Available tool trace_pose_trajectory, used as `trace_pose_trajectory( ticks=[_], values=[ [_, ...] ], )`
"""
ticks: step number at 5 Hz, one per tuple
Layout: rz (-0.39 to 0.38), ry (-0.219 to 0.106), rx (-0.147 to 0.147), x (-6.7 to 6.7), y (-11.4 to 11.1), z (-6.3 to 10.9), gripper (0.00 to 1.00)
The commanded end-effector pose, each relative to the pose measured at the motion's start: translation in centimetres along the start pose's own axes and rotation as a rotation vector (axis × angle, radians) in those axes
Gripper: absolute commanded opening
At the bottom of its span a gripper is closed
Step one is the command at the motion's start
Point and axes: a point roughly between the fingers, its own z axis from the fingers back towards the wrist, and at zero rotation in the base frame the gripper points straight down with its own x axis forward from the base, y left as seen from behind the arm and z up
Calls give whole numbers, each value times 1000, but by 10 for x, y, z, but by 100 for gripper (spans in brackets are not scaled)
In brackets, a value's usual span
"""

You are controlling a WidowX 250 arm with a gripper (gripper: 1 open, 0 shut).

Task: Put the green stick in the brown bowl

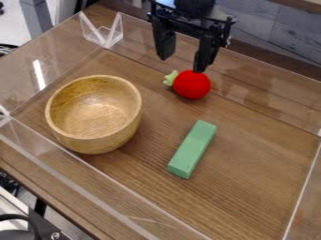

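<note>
The green stick [192, 149], a flat matte green block, lies on the wooden surface right of centre, pointing diagonally. To its left stands the brown bowl [94, 113], round, thick-walled and empty. My gripper [185, 55] hangs at the top of the view, above and behind the stick, its two black fingers spread apart with nothing between them. It is open and well clear of both the stick and the bowl.
A red round fruit [190, 84] with a small green leaf sits just below the gripper's fingers. Clear acrylic walls [100, 33] enclose the wooden tabletop [257, 131]. The table's front edge runs along the lower left.
</note>
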Motion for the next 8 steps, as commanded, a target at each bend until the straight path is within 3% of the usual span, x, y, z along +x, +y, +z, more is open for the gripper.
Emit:
trace_pose_trajectory(
  ticks=[1,2,4,8],
  values=[
    [-19,22,-7,-6,-4,-12,100],
    [-49,47,-13,-16,-15,-33,100],
    [-63,39,-41,-22,-28,-66,100],
    [-59,37,-66,-19,-30,-100,100]
  ],
)
